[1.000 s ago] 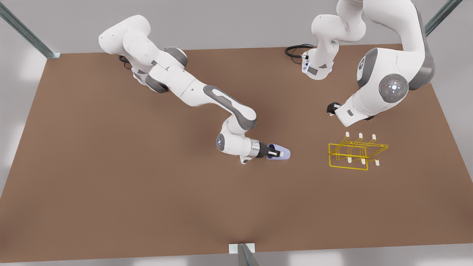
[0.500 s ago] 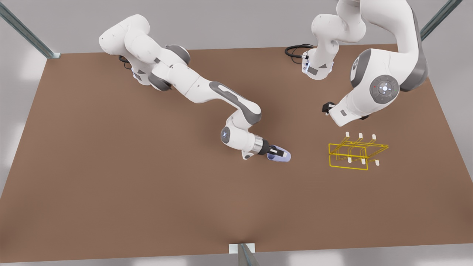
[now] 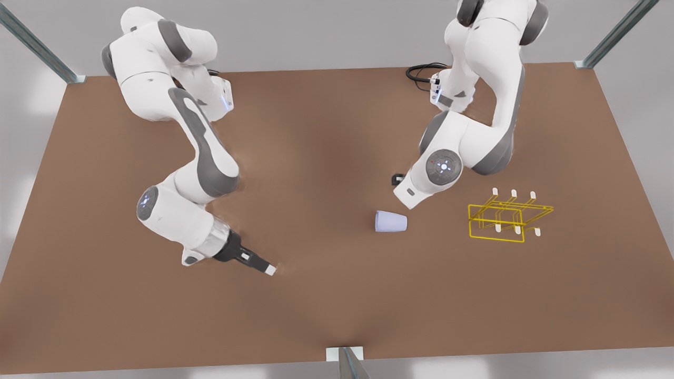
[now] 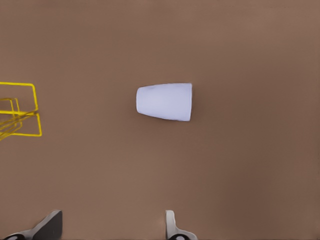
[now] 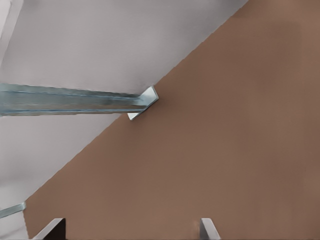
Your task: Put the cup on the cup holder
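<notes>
Cup [image 3: 390, 221] is what I check first: it lies on its side on the bare brown table [image 3: 316, 316], held by nothing, well apart from the yellow cup holder [image 3: 496, 239]. Its narrow base points toward the rack and its wide mouth points away.

On my left wrist feed the left gripper [image 4: 110, 223] hangs above the table with its jaws spread wide. The cup sits ahead of the fingertips [image 4: 171, 222] rather than between them, with clear table in the gap. A corner of the rack's wire frame shows off to one side of the jaws, beyond the cup's base. I judge this arm is staged for the pick, since it is the one close to both cup and rack.

The right gripper [image 3: 266, 268] is far off from the cup, low over the table, and withdrawing. Its jaws are wide too, with nothing between them. Beyond them the right wrist feed gives me the table's edge and a metal frame post [image 5: 70, 99].

The holder stands upright, its white-tipped pegs pointing up and none carrying anything. A cup lying flat will probably need gripping across its body and then turning mouth-down over a peg. The smooth tapered wall could slide in the jaws or roll away if I close off-centre.
</notes>
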{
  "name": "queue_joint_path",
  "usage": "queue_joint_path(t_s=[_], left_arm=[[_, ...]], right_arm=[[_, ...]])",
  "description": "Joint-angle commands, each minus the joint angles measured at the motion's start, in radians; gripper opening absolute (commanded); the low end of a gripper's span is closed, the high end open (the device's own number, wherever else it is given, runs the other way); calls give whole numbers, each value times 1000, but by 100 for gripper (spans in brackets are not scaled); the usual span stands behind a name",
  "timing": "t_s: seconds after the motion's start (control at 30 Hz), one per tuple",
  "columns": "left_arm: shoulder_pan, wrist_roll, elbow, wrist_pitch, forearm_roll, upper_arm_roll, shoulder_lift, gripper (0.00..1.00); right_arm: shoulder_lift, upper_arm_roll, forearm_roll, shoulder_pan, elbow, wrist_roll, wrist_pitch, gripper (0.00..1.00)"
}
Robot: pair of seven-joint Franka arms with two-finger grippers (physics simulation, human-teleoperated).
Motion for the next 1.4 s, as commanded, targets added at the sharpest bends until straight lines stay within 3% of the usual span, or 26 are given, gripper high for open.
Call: queue_joint_path(t_s=[0.0,0.03,0.1,0.17,0.3,0.47,0.97,1.1,1.23,1.37], left_arm=[[3,-1376,103,203,-9,3,120,100],[4,-1547,95,228,65,4,137,100],[4,-1839,-6,448,92,2,119,100],[3,-2014,-170,680,70,-3,65,100],[13,-2347,-186,748,20,-3,74,100],[9,-1962,-399,717,21,-9,-14,100],[10,-2037,-419,732,6,-36,68,100],[12,-1981,-493,812,9,-36,38,100],[18,-1499,-493,812,1,-55,38,100],[36,-1301,-499,797,6,-58,50,100]], right_arm=[[-147,-81,-252,-45,-42,-414,-538,100],[-176,-201,-287,44,-46,-420,-624,100],[-317,-188,-399,73,-227,-451,-618,100],[-258,-211,-393,70,-114,-643,-614,100],[-261,-206,-390,65,-111,-641,-606,100],[-262,-214,-395,56,-77,-646,-615,100],[-175,-212,-392,47,-11,-581,-575,100],[-155,-211,-321,7,-10,-572,-575,100],[-155,-211,-320,6,-10,-571,-577,100],[-155,-211,-320,6,-10,-569,-575,100]])
